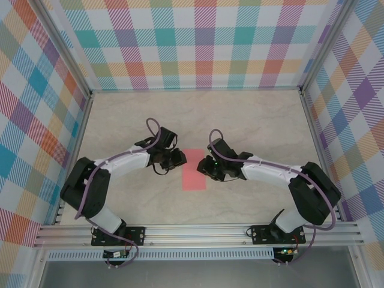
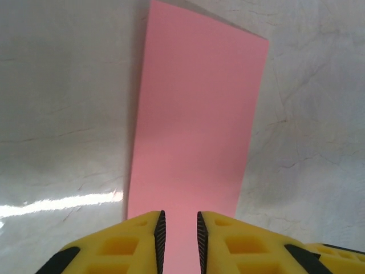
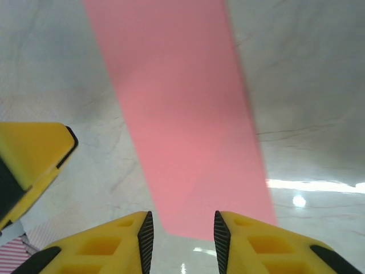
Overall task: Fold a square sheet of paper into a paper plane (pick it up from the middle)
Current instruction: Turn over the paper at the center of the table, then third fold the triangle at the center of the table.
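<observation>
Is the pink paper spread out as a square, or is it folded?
Folded, apparently: the pink paper lies on the table as a narrow rectangle, not a square. No pointed nose yet.

Seen from the top, your left arm [image 1: 114, 165] and right arm [image 1: 276, 171] rise from their bases at the bottom of the frame, bend at the outer elbows and reach inward, so the left gripper [image 1: 178, 159] and right gripper [image 1: 204, 168] face each other near the centre, close but apart. In your left wrist view the yellow fingers [image 2: 131, 242] are a narrow slit apart, and they pinch nothing. In your right wrist view the fingers [image 3: 114, 242] have a clearly wider gap.
</observation>
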Action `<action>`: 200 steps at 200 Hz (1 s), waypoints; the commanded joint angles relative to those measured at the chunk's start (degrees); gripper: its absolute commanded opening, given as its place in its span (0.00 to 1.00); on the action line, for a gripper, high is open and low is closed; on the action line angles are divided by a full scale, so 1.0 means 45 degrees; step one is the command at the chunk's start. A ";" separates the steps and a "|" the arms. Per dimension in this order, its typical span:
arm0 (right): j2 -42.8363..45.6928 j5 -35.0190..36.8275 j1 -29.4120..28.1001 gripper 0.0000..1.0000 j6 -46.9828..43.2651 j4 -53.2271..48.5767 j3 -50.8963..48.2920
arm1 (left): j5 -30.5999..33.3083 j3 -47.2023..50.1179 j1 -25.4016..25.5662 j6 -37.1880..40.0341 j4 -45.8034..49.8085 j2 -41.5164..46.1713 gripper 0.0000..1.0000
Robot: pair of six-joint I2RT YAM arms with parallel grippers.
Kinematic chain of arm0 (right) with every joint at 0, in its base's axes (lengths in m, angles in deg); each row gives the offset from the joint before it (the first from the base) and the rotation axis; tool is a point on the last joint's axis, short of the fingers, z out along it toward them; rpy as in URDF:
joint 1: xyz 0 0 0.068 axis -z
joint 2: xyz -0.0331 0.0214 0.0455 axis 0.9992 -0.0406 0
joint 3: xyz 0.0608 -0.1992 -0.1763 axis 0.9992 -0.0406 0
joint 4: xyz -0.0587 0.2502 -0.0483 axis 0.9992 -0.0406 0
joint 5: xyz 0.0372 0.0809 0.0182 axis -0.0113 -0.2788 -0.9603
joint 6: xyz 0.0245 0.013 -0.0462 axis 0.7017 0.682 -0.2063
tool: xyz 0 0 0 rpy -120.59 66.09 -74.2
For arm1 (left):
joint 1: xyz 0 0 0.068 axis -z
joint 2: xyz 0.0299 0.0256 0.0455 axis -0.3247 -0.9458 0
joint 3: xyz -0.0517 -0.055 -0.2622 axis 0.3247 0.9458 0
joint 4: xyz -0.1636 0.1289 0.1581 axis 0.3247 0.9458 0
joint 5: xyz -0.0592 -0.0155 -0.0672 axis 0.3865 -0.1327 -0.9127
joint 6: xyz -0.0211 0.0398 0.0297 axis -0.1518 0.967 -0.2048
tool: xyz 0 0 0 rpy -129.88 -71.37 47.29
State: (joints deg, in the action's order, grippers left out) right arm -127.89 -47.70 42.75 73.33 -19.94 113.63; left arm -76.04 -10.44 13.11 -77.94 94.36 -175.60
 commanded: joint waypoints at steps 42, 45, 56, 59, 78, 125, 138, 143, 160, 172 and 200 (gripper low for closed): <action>-0.0404 -0.1085 0.0311 0.35 -0.0293 0.0368 -0.0763 | -0.0584 -0.1342 -0.0150 0.0550 0.0198 -0.2104 0.18; -0.0434 -0.1106 0.0298 0.35 -0.0285 0.0406 -0.0772 | -0.0537 -0.1386 -0.0148 0.0559 0.0263 -0.2139 0.18; -0.0554 -0.1151 0.0307 0.36 -0.0299 0.0477 -0.0738 | -0.0296 -0.1572 -0.0150 0.0703 0.0547 -0.2266 0.18; -0.0599 -0.1156 0.0303 0.36 -0.0303 0.0457 -0.0733 | -0.0277 -0.1607 -0.0145 0.0754 0.0578 -0.2286 0.17; -0.0742 -0.1132 0.0297 0.36 -0.0413 0.0326 -0.0567 | -0.0092 -0.1706 -0.0149 0.0990 0.0747 -0.2288 0.17; -0.1257 -0.1244 0.0297 0.37 -0.0643 0.0213 -0.0119 | 0.0106 -0.1981 -0.0197 0.1267 0.0971 -0.2878 0.17; -0.1383 -0.1248 0.0306 0.37 -0.0663 0.0232 -0.0013 | 0.0196 -0.1981 -0.0208 0.1266 0.0974 -0.3024 0.17; -0.1407 -0.1239 0.0311 0.37 -0.0655 0.0219 0.0030 | 0.0241 -0.1998 -0.0209 0.1290 0.1021 -0.3078 0.16; -0.1513 -0.1172 0.0297 0.38 -0.0694 0.0115 0.0152 | 0.0468 -0.1909 -0.0228 0.1347 0.1094 -0.3129 0.16; -0.1572 -0.1156 0.0299 0.38 -0.0716 0.0071 0.0185 | 0.0483 -0.1780 -0.0258 0.1364 0.1029 -0.3166 0.16; -0.1738 -0.1093 0.0311 0.38 -0.0675 0.0028 0.0205 | 0.0441 -0.1490 -0.0269 0.1364 0.0889 -0.3226 0.15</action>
State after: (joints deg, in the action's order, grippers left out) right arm -134.40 -52.42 44.19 71.10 -18.78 113.07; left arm -75.29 -18.25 12.78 -73.13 97.09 -188.95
